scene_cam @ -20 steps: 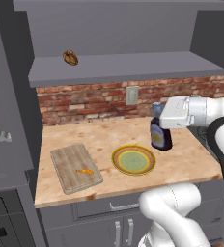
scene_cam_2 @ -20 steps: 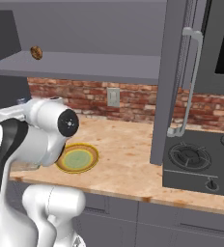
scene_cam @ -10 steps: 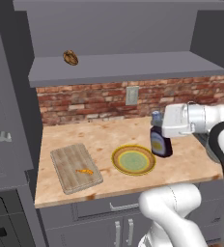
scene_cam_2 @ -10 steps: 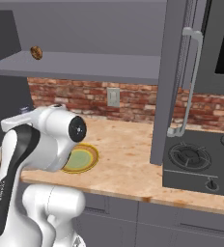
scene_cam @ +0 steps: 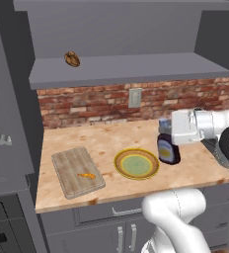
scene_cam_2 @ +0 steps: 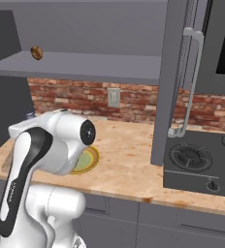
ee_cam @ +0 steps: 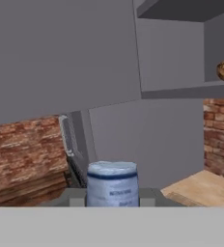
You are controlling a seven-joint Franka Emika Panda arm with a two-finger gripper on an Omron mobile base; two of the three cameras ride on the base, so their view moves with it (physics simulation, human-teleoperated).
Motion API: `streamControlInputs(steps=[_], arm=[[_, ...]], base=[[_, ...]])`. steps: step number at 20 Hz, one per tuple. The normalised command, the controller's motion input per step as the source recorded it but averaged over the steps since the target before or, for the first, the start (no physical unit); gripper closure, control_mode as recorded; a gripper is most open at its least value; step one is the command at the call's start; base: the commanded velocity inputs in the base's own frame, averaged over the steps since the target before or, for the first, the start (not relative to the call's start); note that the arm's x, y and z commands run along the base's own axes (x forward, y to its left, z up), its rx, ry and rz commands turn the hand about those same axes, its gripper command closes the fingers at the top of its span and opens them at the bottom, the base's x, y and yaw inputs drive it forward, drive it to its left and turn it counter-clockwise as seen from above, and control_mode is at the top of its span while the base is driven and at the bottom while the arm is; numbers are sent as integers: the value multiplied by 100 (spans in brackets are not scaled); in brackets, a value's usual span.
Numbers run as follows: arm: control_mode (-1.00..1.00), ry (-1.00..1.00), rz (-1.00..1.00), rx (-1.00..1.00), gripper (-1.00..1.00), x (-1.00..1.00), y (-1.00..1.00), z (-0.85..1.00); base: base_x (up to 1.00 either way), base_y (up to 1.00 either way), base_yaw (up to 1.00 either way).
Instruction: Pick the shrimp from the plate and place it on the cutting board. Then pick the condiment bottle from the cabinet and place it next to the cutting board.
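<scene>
**Inspector:** At your jaws, what do you hold, and where?

**Arm:** Between my jaws sits the condiment bottle (scene_cam: pixel 168 149), gripped near its neck; the gripper (scene_cam: pixel 171 129) is closed on it, and from the hand camera the pale cap (ee_cam: pixel 112 183) stands right at the fingertips. The bottle hangs low over the worktop (scene_cam: pixel 111 138), just beside the right rim of the plate (scene_cam: pixel 136 163). Whether its base touches the surface I cannot tell.

**Inspector:** Status of the first stage?

**Arm:** Done, by my reading. The shrimp (scene_cam: pixel 87 175) lies on the cutting board (scene_cam: pixel 77 171), towards its near right corner, and the plate's centre is bare.

**Inspector:** And the second stage?

**Arm:** Half done. The bottle is out of the cabinet (scene_cam: pixel 131 69), where a round brown lump (scene_cam: pixel 72 59) sits on the shelf. The bottle is not yet next to the board: the plate lies between the two, so the placing is left.

**Inspector:** Room to move?

**Arm:** Bare worktop runs behind the plate and the board, up to the brick wall (scene_cam: pixel 101 104), and a strip lies open between board and plate. I judge the rear path the safer carry, since it avoids the plate's rim. The worktop's front edge passes close to the board's near corner, so a spot there leaves little margin. On my right the tall grey panel (scene_cam_2: pixel 175 82) and the stove (scene_cam_2: pixel 201 160) close that side.
</scene>
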Motion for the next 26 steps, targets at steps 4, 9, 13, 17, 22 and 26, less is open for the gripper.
streamControlInputs(steps=[4, 9, 13, 17, 22, 26], arm=[[-100, 0, 5, 0, 100, 0, -5, -28], [-100, -1, 6, 1, 100, 0, -1, -33], [-100, 0, 6, 5, 100, 0, 0, -30], [-100, 0, 6, 9, 100, 0, -4, -19], [-100, 0, 5, 10, 100, 0, -8, -9], [-100, 0, 5, 9, 100, 0, -18, -1]], base=[[0, 0, 0], [0, 0, 0], [0, 0, 0], [0, 0, 0], [0, 0, 0], [0, 0, 0]])
